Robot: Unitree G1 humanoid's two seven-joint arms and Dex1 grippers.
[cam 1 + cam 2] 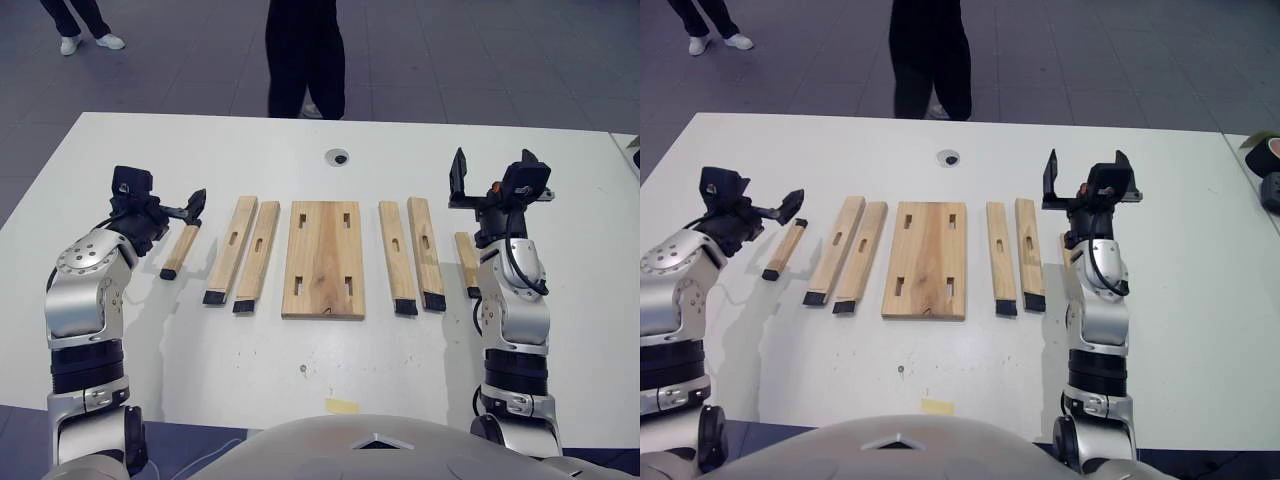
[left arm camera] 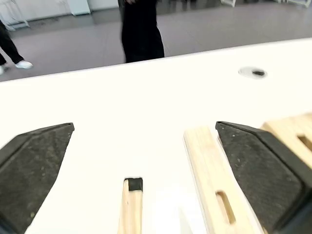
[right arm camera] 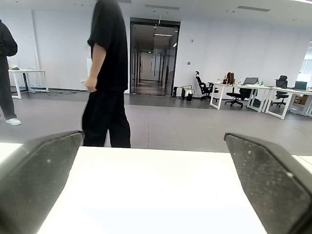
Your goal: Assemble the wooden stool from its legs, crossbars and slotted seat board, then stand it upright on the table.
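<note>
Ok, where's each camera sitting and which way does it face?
Left eye: on head, looking down at seat board, both arms showing.
Right eye: beside it, same scene, same arms.
Left wrist: low over table, facing its far edge; own open jaws.
Right wrist: level, facing the room; own open jaws.
Eyes and left wrist share the slotted leg.

On my feed, a grey tiled floor (image 1: 450,60) stretches beyond the white table (image 1: 420,150). The far walls (image 3: 53,44) are white, and a dark-framed doorway (image 3: 154,56) opens onto a lit corridor. Beside it I see white desks (image 3: 234,87) with black office chairs (image 3: 238,97), and a small desk (image 3: 27,71) against the wall.
</note>
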